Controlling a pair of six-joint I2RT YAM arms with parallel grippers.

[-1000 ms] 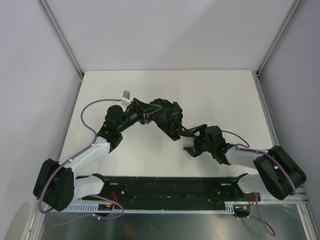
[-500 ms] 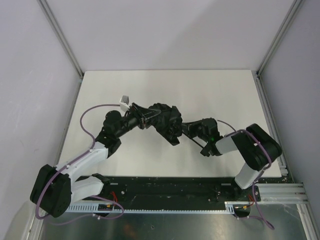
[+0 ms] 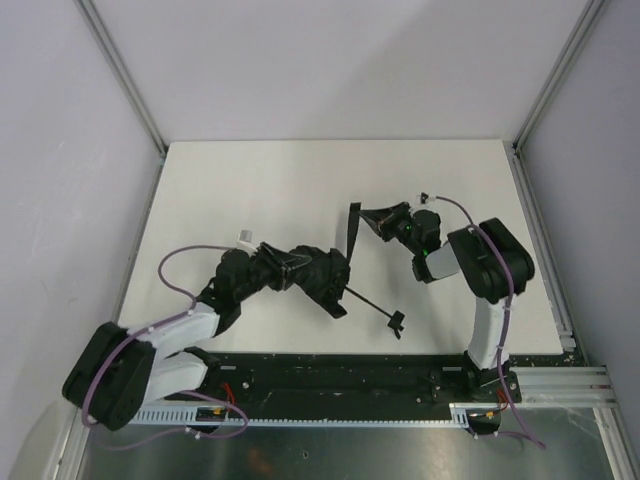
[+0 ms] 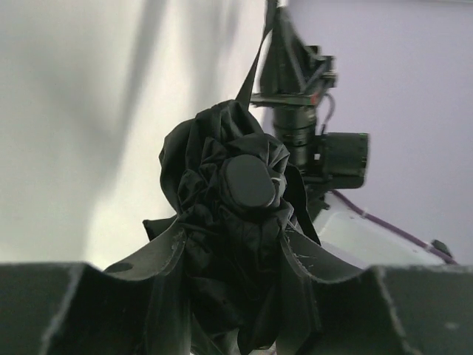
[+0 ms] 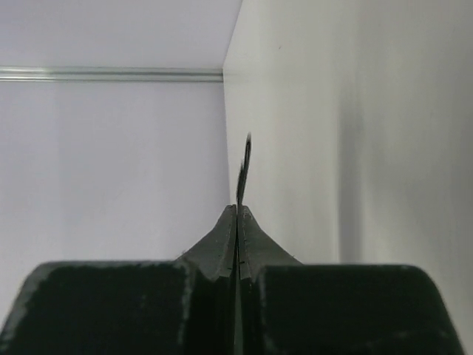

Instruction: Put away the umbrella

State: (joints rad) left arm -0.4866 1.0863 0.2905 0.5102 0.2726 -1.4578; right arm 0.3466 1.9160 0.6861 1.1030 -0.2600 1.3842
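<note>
Big change from a second ago: the right tool (image 3: pixel 367 214) was gaping open down by the near side of the umbrella (image 3: pixel 322 278), right next to the shaft. Now that arm has swung up toward the far side of the table (image 3: pixel 250 190), and the tool is clamped tight on a thin black strap (image 3: pixel 352 235). In the right wrist view the two fingers are pressed flat together, with just the edge of the strap (image 5: pixel 244 166) poking out above them.

The left arm has shifted too. It pulled the bunched canopy back toward the near edge and a bit left of where it was. The thin shaft (image 3: pixel 368 303) is out in plain sight now, running from the canopy toward the near right, with the little handle (image 3: pixel 395 322) at its end close to the table's front edge.

The left tool (image 3: pixel 288 272) is gripping the canopy bundle. In its own camera the fingers (image 4: pixel 159 259) sit on either side of the crumpled fabric, with the round cap (image 4: pixel 250 181) facing the lens.

So the umbrella sits near the middle of the table, toward the front, held at its left end. The strap runs from the right tool down toward the canopy's far side. The right tool itself is beyond and to the right of the bundle, not touching the fabric.
</note>
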